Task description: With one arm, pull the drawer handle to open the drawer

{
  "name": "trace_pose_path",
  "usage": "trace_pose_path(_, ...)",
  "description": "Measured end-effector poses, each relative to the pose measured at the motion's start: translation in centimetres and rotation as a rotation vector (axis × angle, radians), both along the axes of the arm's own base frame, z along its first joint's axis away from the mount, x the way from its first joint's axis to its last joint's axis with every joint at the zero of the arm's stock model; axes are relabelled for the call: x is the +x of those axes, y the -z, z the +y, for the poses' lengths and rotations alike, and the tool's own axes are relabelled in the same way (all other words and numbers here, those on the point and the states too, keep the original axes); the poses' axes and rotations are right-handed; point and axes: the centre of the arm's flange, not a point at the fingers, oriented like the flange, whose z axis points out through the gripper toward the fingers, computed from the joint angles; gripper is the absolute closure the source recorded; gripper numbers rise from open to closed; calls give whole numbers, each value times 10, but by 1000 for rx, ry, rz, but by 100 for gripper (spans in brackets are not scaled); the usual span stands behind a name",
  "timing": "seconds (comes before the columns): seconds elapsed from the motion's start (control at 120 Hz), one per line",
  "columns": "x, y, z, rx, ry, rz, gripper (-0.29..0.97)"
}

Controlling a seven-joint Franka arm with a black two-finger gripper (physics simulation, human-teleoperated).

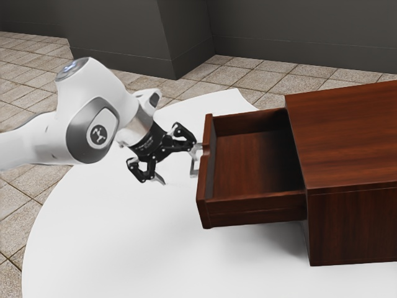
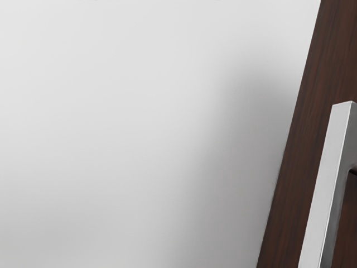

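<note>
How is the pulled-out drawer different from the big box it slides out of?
The dark brown wooden drawer is hollow and open on top; the big dark brown wooden cabinet has a flat closed top. The drawer is smaller and lower than the cabinet. The drawer's front has a silver bar handle; the cabinet shows none. Both are the same wood.

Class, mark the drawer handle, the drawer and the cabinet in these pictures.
drawer handle (image 2: 333, 195), wrist view: on its metal bar.
drawer (image 1: 254, 164), exterior view: on its inner floor.
cabinet (image 1: 347, 130), exterior view: on its top panel.
</note>
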Motion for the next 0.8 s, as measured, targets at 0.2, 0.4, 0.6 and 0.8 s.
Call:
trace_pose_path(0.2, -3, 5, 2, 8, 1, 13, 0)
trace_pose_path(0.4, -18, -45, -7, 26, 26, -79, 0)
trace_pose_path(0.6, -46, -93, -34, 135, 135, -127, 0)
trace_pose_path(0.8, -56, -111, -43, 319, 363, -84, 0)
